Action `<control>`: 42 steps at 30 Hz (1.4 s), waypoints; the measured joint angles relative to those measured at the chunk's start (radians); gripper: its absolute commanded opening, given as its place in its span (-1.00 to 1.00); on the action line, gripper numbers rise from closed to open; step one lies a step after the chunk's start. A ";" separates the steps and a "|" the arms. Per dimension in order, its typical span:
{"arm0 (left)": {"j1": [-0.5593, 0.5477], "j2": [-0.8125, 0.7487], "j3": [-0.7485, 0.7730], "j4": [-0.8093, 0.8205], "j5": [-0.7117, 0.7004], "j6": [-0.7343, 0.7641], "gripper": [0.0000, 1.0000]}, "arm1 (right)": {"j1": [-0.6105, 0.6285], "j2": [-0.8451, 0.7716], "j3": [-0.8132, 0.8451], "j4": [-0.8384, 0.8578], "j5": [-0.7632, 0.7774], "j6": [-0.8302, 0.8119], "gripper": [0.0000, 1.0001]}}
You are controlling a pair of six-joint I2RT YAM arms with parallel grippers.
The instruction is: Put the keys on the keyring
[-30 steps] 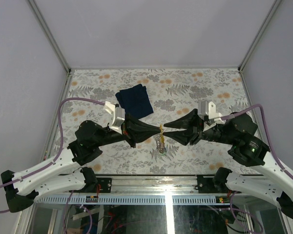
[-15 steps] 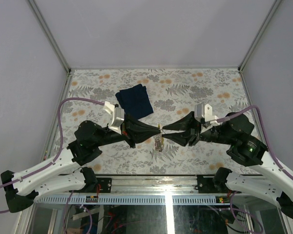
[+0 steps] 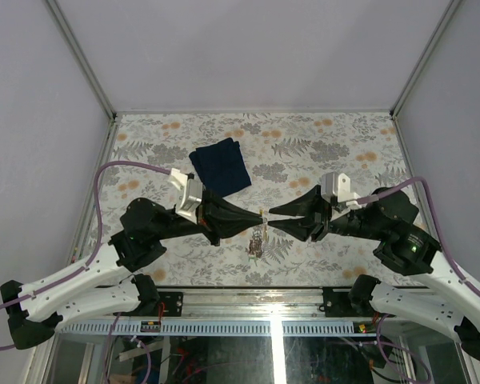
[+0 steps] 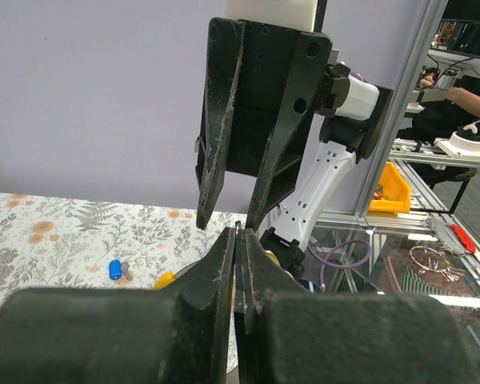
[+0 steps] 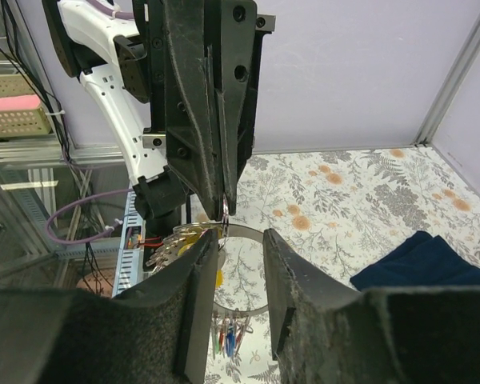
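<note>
My left gripper [image 3: 258, 215] is shut on the thin silvery keyring [image 5: 252, 237] and holds it in the air over the table's front middle. In the right wrist view its tips pinch a small metal loop [image 5: 226, 210] at the ring's top. Several keys [image 5: 229, 336] with coloured tags hang from the ring's bottom, and they show as a small bunch in the top view [image 3: 258, 240]. A yellow tag [image 5: 222, 276] hangs by the ring. My right gripper [image 3: 271, 218] is open and empty, facing the left one, with its fingers [image 5: 198, 276] on either side of the ring. A blue-tagged key [image 4: 114, 270] hangs from the ring.
A folded navy cloth [image 3: 222, 165] lies on the flowered table [image 3: 344, 144] behind the left arm, and it also shows in the right wrist view [image 5: 424, 260]. Metal frame posts stand at the table's corners. Cables and a rail run along the near edge.
The right gripper has come down slightly, still with a small gap from the left tips. The hanging bunch has shifted a little left and nearer. The yellow tag still shows by the tips.
</note>
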 measured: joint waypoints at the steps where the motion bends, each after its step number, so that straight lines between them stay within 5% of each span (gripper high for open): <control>1: 0.000 0.000 0.002 0.000 0.004 0.000 -1.00 | 0.000 0.001 0.000 0.000 0.000 0.000 -0.35; 10: 0.000 0.009 0.005 0.000 0.019 0.000 -1.00 | 0.000 0.026 0.000 -0.001 -0.034 0.012 -0.46; 18: 0.000 0.011 0.007 0.000 0.021 0.000 -1.00 | 0.000 0.042 0.000 -0.003 -0.072 0.025 -1.00; 22: 0.000 0.011 0.007 -0.002 0.023 0.000 -0.98 | 0.000 0.058 0.031 -0.048 -0.078 0.022 -1.00; 28: 0.000 0.011 0.025 -0.021 0.022 0.014 -0.60 | 0.000 0.107 0.153 -0.219 -0.076 -0.020 -1.00; 42: 0.000 0.008 0.121 -0.227 -0.005 0.118 -0.47 | 0.000 0.328 0.527 -0.806 -0.011 -0.179 -1.00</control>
